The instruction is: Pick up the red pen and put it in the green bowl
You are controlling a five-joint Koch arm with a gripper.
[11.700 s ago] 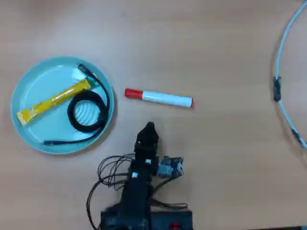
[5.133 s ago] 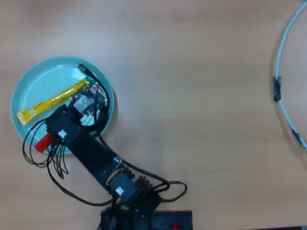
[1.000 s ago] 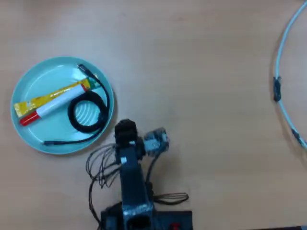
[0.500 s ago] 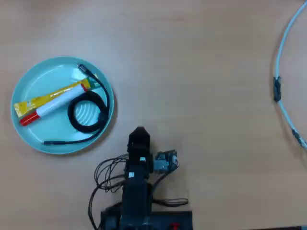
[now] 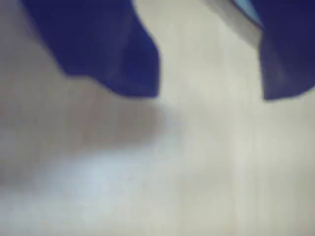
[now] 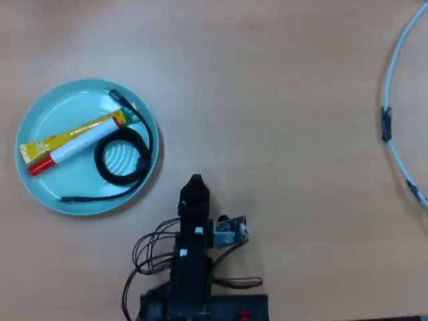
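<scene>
Overhead view: the red pen [image 6: 59, 154] is seen lying in the green bowl [image 6: 47, 117], beside a yellow sachet [image 6: 67, 138] and a black cable [image 6: 122, 156]. The gripper [image 5: 211, 96] is shown empty over bare table [image 6: 281, 80], jaws apart.

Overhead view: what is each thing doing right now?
White marker with red cap: lying in the dish, beside the sachet.
Pale teal round dish: holds three things.
Yellow sachet stick: flat in dish.
Black cable: coiled in dish.
Blue gripper: open, empty, over bare table.

The wrist view is blurred throughout, and the pale blue cable [image 6: 394, 127] runs off the overhead view's right edge.
</scene>
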